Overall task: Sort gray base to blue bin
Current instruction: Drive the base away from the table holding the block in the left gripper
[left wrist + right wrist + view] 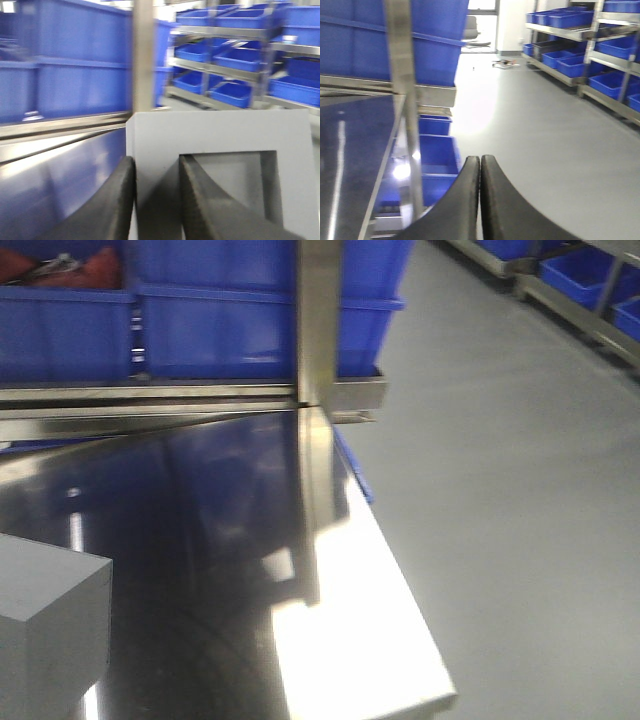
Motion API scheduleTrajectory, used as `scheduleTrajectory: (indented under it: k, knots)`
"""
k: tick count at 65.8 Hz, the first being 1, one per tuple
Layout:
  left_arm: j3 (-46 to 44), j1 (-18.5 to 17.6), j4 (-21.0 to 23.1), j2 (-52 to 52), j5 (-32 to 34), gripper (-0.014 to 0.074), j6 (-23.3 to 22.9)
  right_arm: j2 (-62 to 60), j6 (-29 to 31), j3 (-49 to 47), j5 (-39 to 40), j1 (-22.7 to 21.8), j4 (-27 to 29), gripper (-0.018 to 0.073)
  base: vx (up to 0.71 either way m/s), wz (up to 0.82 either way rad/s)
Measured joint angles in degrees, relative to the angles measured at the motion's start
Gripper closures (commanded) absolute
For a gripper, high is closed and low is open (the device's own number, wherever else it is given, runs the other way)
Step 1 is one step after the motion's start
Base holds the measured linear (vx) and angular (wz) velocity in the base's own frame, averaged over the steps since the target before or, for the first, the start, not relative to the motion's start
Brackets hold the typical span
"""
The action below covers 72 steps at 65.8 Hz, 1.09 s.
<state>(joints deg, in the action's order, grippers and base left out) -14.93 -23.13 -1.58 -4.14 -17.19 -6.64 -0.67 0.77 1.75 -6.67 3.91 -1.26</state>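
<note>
The gray base fills the lower left wrist view, with its square recess facing the camera. My left gripper is shut on the recess's left wall, one finger outside and the other finger inside the recess. In the front view the gray base shows at the lower left over the steel table; the gripper is out of that frame. Large blue bins stand on the shelf behind the table and also show in the left wrist view. My right gripper is shut and empty, over the floor beside the table's right edge.
A steel post rises at the table's back right, with a bracket. More blue bins sit under the table. Racks of blue bins line the far right. Grey floor lies right of the table.
</note>
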Motion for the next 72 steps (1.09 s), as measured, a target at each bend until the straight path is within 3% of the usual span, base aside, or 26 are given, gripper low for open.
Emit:
scheduleTrajectory:
  k: [72]
  knots:
    - [0.00,0.00,0.00,0.00,0.00,0.0602,0.00,0.00,0.00,0.00,0.00,0.00,0.00,0.0568,-0.06,-0.63]
